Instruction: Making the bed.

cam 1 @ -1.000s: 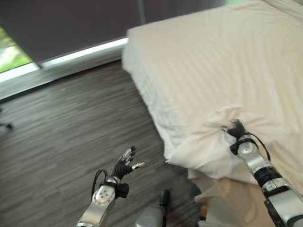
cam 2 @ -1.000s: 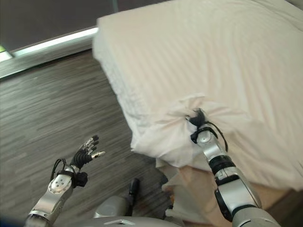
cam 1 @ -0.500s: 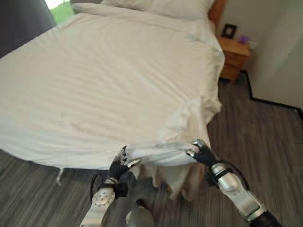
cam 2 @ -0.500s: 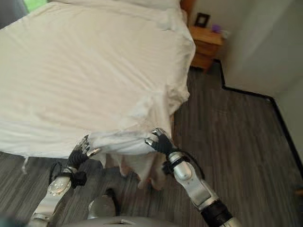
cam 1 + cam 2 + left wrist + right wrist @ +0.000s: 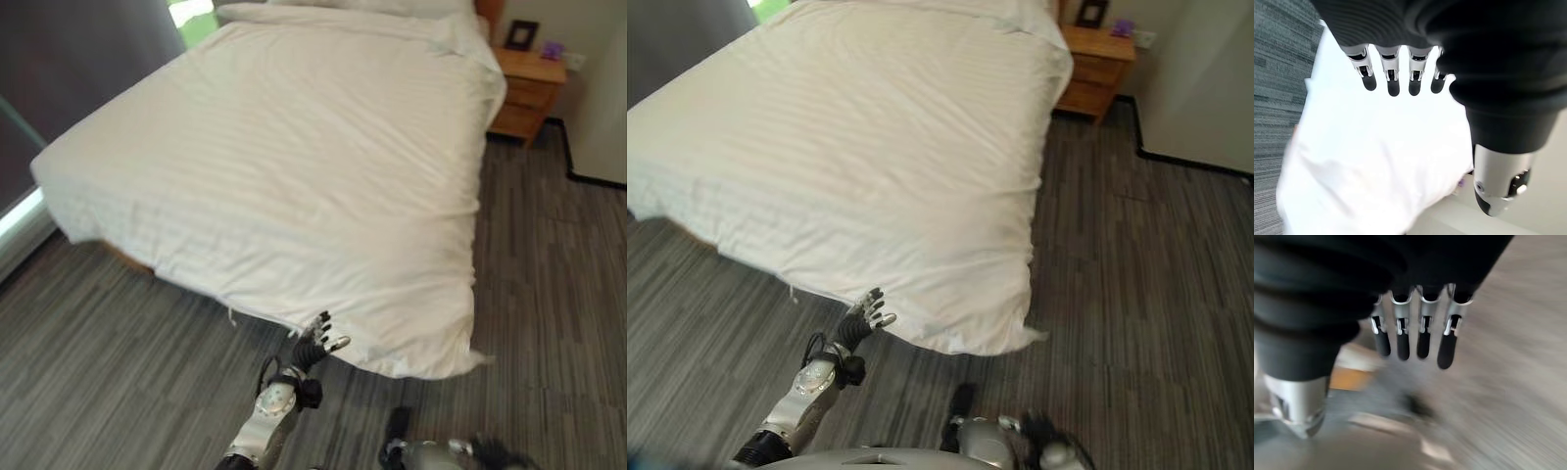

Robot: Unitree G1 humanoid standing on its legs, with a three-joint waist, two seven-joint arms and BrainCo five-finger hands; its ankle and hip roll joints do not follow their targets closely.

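Observation:
A white striped duvet (image 5: 313, 166) lies spread flat over the whole bed, and its near corner (image 5: 436, 343) hangs over the foot toward the floor. My left hand (image 5: 310, 350) is raised just in front of the duvet's lower edge, fingers straight and apart, holding nothing. In the left wrist view its fingers (image 5: 1393, 81) point at the white cloth without gripping it. My right hand (image 5: 1402, 338) hangs over the grey floor with its fingers straight and empty. White pillows (image 5: 392, 8) lie at the head of the bed.
A wooden nightstand (image 5: 529, 88) with a small dark frame (image 5: 522, 34) stands right of the bed's head. Beside it is a pale wall (image 5: 605, 88). A dark curtain (image 5: 69, 69) hangs along the bed's left side. Grey plank floor (image 5: 108, 352) surrounds the bed's foot.
The camera has swung round to take in the whole bed. My right hand has let go of the bunched duvet corner and dropped low. The duvet now lies smooth. The left hand stays raised.

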